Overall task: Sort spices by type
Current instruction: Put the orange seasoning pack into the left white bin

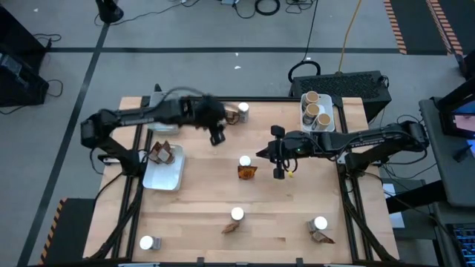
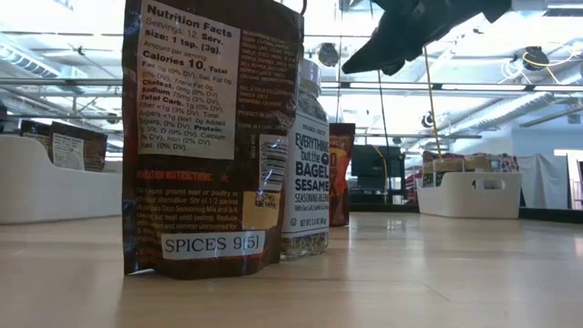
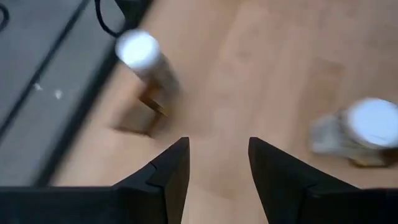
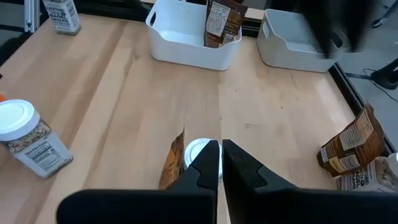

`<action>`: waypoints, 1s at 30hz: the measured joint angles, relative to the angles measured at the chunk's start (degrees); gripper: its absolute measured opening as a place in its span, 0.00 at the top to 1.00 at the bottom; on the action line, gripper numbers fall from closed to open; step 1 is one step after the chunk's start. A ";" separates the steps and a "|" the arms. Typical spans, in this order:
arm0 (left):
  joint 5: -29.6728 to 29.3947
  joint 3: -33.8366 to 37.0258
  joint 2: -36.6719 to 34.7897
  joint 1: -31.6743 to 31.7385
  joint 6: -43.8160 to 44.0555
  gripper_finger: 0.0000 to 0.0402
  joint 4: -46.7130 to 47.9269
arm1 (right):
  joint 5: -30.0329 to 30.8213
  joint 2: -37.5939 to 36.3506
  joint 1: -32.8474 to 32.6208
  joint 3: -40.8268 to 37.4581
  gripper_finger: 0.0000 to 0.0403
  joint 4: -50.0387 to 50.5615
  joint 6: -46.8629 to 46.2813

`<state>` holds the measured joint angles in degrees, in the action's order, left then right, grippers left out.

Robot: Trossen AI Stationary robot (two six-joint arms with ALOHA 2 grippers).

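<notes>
Sorting partly done; left tray (image 1: 165,178) already carrying brown packets (image 1: 161,154); right tray (image 1: 306,122) carrying tan-topped jars (image 1: 316,109); a further white tray (image 4: 287,42) in the right wrist view apparently bare

Still loose on the table (image 1: 193,215): white-lidded jar and packet at centre (image 1: 246,166); jar with packet at the far edge (image 1: 239,113); pairs near the front edge, middle (image 1: 235,219) and right (image 1: 320,228); lone white-lidded jar at front left (image 1: 147,242)

Left pincer (image 1: 217,136) up over the far-left part of the table, jaws apart, nothing between them; right pincer (image 1: 279,152) just beside the centre pair, jaws together, nothing held

Judged under halfway; all white-lidded jars and several packets left to place
</notes>
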<state>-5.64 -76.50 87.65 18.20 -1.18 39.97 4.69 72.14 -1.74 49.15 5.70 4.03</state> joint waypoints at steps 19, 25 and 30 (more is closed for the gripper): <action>13.30 -5.85 15.64 14.64 -32.73 0.58 -7.10 | -0.11 -0.02 1.90 0.00 1.00 5.11 2.30; 15.11 -5.85 18.39 14.70 -32.87 0.58 -6.90 | -0.17 0.00 1.90 -0.02 1.00 5.50 1.39; 12.38 -5.85 21.05 14.89 -33.82 0.58 -8.81 | -0.23 0.00 1.90 -0.02 1.00 5.44 1.12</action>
<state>6.75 -82.35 108.70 33.09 -35.01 31.15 4.46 72.14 0.16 49.12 11.14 5.15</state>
